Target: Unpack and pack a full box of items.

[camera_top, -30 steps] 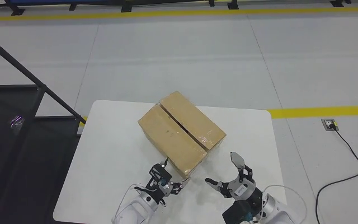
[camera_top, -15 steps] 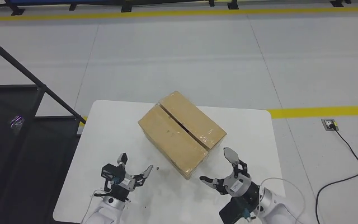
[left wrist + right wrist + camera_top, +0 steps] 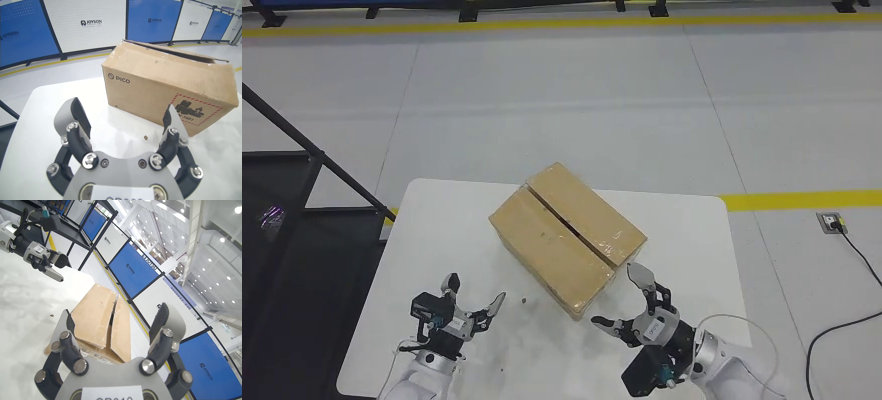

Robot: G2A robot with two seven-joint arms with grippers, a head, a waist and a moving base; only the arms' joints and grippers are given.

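A brown cardboard box [image 3: 567,235] sits askew in the middle of the white table [image 3: 442,230]. Its two top flaps lie down, with a dark slit between them. My left gripper [image 3: 476,292] hovers open over the table, off the box's near left side and apart from it. In the left wrist view the box [image 3: 160,79] stands beyond the open gripper [image 3: 122,103]. My right gripper [image 3: 617,297] is open just off the box's near corner. The right wrist view looks along the flaps of the box [image 3: 98,317] past the open gripper [image 3: 115,309], with the left arm's fingers [image 3: 55,275] farther off.
A small brown speck [image 3: 525,299] lies on the table between the left gripper and the box. A black metal frame [image 3: 282,130] stands off the table's left side. The table has bare room left and right of the box.
The left gripper pulled back from the box's near edge to the left and stays open. The right gripper drifted left, closer to the box's near corner.
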